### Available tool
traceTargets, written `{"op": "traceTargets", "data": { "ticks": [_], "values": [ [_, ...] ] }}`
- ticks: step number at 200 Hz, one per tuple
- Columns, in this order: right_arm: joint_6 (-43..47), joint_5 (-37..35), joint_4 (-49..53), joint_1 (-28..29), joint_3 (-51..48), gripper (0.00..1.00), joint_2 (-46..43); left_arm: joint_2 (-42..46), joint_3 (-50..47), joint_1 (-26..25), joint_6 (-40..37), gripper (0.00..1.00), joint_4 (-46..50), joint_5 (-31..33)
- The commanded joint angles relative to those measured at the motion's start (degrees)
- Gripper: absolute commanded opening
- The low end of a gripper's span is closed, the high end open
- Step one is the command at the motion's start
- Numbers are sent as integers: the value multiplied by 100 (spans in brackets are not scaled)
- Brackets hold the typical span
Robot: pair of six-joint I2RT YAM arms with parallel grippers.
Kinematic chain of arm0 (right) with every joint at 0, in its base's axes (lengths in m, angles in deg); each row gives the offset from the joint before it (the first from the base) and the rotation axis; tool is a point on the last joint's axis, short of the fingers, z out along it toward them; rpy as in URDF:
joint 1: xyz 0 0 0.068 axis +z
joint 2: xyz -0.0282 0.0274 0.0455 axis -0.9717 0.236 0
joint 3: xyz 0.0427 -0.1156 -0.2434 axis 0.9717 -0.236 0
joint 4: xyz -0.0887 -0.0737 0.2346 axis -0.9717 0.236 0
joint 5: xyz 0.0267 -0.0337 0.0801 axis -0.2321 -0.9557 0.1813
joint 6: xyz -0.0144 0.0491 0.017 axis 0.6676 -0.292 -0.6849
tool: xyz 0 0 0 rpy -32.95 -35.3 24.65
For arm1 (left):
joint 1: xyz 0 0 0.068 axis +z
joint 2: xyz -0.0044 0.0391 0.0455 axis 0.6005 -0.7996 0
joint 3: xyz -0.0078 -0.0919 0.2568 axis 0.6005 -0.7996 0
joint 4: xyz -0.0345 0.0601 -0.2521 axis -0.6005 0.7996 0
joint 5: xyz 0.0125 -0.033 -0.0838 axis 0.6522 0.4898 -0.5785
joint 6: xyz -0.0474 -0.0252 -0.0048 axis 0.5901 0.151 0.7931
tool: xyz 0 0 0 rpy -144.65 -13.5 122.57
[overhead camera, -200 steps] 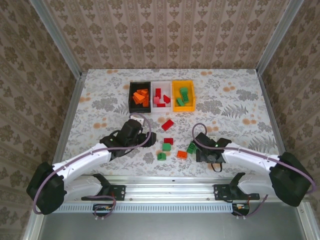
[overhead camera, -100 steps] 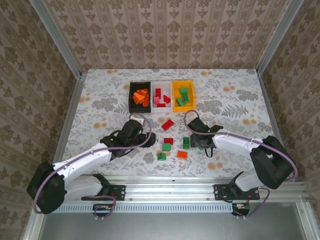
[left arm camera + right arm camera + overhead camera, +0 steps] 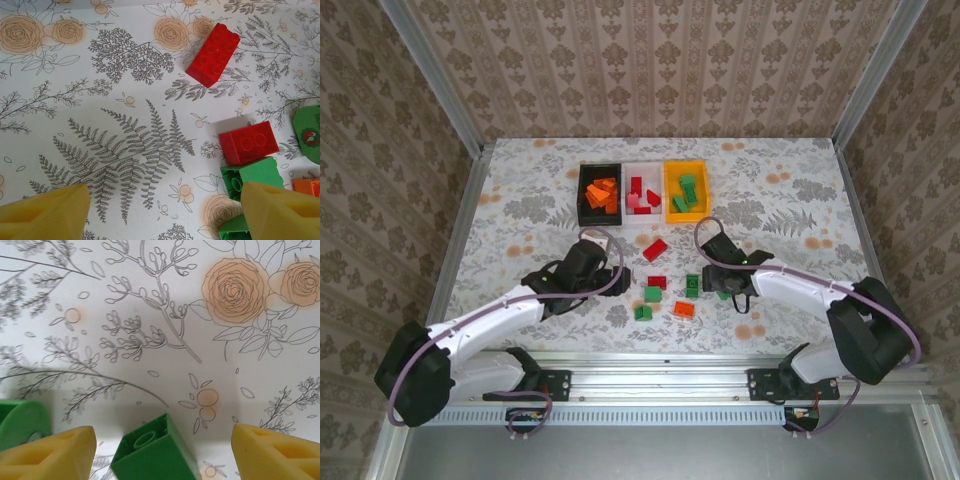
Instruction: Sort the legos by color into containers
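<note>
**While Seven Bricks Lie Loose, Both End Effectors Stand Wide**

Where the two arms reach out over it, the flower-printed desk (image 3: 520, 180) carries three bins and seven loose bricks. The left arm (image 3: 490, 320) and the right arm (image 3: 800, 290) each bend inward toward the loose group near the middle. The left end effector (image 3: 612, 274) hangs just left of that group. Its wrist view shows two yellow fingers (image 3: 45, 212) spread wide, with bare desk between them and nothing gripped. The right end effector (image 3: 710, 285) sits at the group's right edge, its jaws also parted. In its wrist view one green brick (image 3: 155, 452) lies between the fingers with a gap on either side, so it is not clamped.

Three bins stand side by side in a row at the far middle of the desk. One black bin (image 3: 582, 205) on the left holds orange pieces, one white bin (image 3: 642, 220) in the centre holds red ones, and one yellow bin (image 3: 705, 195) on the right holds green ones. Those piles are too small to count exactly.

The loose bricks are two red, four green and one orange. A long red brick (image 3: 655, 249) lies tilted, nearest the bins. A short red brick (image 3: 658, 282) touches a second green brick (image 3: 653, 294) on its near side. A third green brick (image 3: 643, 313) and the single orange brick (image 3: 684, 309) lie closest to the arm bases.
</note>
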Motion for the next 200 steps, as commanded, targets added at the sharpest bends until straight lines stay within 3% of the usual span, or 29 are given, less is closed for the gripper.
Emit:
{"op": "traceTargets", "data": {
  "ticks": [1,52,71,107,148,175,200],
  "values": [
    [-52,290,16,-36,-44,74,-28,-41,155,-55,-21,81,9,7],
    [-123,206,87,-34,-18,64,215,-5,111,-71,8,81,20,15],
    [-173,332,-17,-34,-16,55,327,13,66,-79,19,81,-14,8],
    [-245,293,-3,10,-18,54,439,91,42,-99,9,81,59,34],
    [-202,65,-91,45,94,29,303,123,26,-94,-11,81,105,79],
    [151,-81,-64,53,763,23,253,149,44,-84,-17,81,157,207],
    [666,-376,-112,-17,1947,22,767,50,43,9,34,83,80,177]
  ]
}}
